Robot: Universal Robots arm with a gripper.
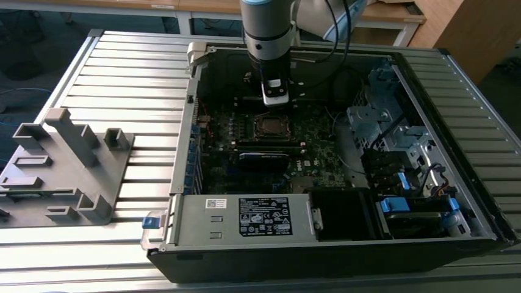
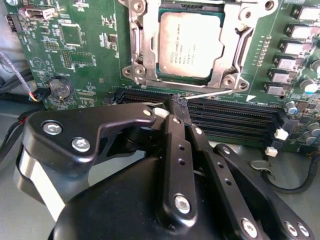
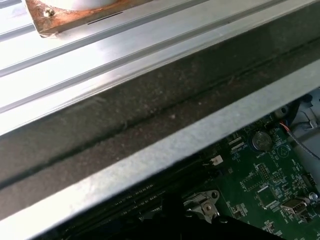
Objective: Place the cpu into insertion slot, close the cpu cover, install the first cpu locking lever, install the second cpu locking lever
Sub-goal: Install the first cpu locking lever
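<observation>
Open PC case (image 1: pixel 326 265), motherboard (image 2: pixel 75 55) inside. Cpu (image 2: pixel 190 44) sits in insertion slot (image 1: pixel 269 126) w/ cpu cover (image 2: pixel 136 47) flat over its edges. Gripper (image 2: pixel 178 103) hangs just beside slot, fingers (image 2: pixel 172 135) pinched narrow, tips touching end of thin wire lever (image 2: pixel 212 93); can't tell if they grip it.

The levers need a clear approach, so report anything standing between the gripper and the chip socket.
Nothing visible does. In the second wrist view the gripper sits just off the edge of the cover, at the thin lever; the chip already lies seated inside that frame.
</observation>
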